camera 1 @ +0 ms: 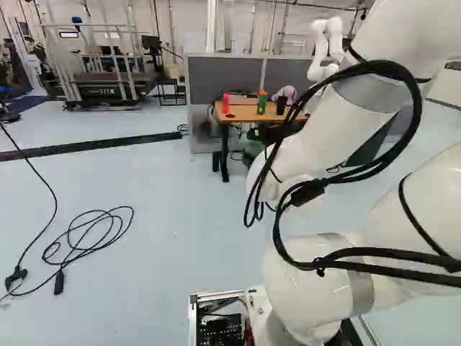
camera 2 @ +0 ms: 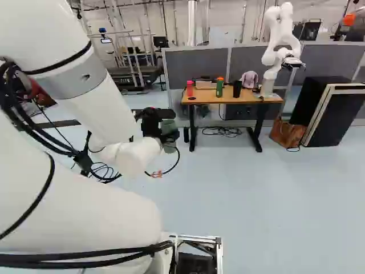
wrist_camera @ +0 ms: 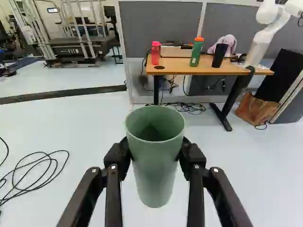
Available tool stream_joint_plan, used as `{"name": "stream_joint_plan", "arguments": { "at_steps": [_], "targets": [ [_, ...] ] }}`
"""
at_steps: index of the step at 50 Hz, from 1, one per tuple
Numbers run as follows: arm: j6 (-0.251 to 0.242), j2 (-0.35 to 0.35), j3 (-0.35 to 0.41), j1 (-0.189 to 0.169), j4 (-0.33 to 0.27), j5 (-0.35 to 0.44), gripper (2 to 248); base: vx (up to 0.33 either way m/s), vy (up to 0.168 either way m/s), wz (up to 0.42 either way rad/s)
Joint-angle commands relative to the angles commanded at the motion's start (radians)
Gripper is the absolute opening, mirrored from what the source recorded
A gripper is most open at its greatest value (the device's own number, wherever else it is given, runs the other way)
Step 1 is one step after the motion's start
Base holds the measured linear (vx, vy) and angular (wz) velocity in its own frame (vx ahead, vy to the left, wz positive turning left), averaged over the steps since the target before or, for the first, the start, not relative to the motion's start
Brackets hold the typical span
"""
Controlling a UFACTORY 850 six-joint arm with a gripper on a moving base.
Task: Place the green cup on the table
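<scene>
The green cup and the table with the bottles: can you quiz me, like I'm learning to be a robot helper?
1. What holds the green cup? a) a cord; b) the fingers; c) a person's hand.
2. Fill in: on the table, the green bottle stands between the pink bottle and the ____ cup.
3. True or false: the green cup stands on the table.

Key: 1 b; 2 black; 3 false.

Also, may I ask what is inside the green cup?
In the green cup, the far inner wall and a darker area deeper down show. The near wall covers the bottom, so whether anything lies there cannot be told.
</scene>
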Motion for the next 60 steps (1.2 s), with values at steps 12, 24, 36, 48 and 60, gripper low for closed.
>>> {"name": "stream_joint_plan", "arguments": {
  "at_steps": [12,24,36,48,60],
  "targets": [
    [0.0,0.0,0.0,0.0,0.0,0.0,122,0.0,0.0,0.0],
    [0.0,0.0,0.0,0.0,0.0,0.0,122,0.0,0.0,0.0],
    [0.0,0.0,0.0,0.0,0.0,0.0,122,0.0,0.0,0.0],
    [0.0,0.0,0.0,0.0,0.0,0.0,122,0.0,0.0,0.0],
    [0.0,0.0,0.0,0.0,0.0,0.0,122,0.0,0.0,0.0]
  ]
}}
